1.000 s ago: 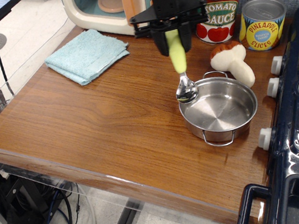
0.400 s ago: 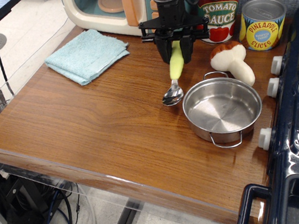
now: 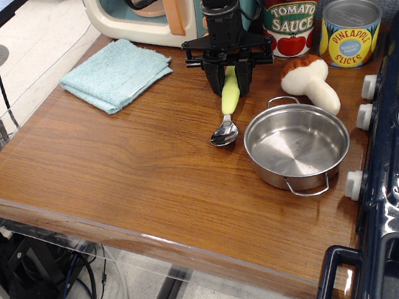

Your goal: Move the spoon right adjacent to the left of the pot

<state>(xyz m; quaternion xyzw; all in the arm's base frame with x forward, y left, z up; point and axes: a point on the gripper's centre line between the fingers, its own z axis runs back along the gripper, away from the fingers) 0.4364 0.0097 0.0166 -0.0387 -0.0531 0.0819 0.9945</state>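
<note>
Your tool (image 3: 229, 80) grips the spoon (image 3: 226, 110) by its handle; the pot (image 3: 297, 143) sits just below-right.

One raised front view, angled down over the table (image 3: 114, 176)

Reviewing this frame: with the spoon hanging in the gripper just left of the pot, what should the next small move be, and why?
Probably lower slightly and open. The gripper is shut on the spoon by its handle, and the spoon's metal bowl already looks at or near the wooden table, just left of the pot with a small gap between them. That placement seems to fit the goal, so release looks sensible.
</note>
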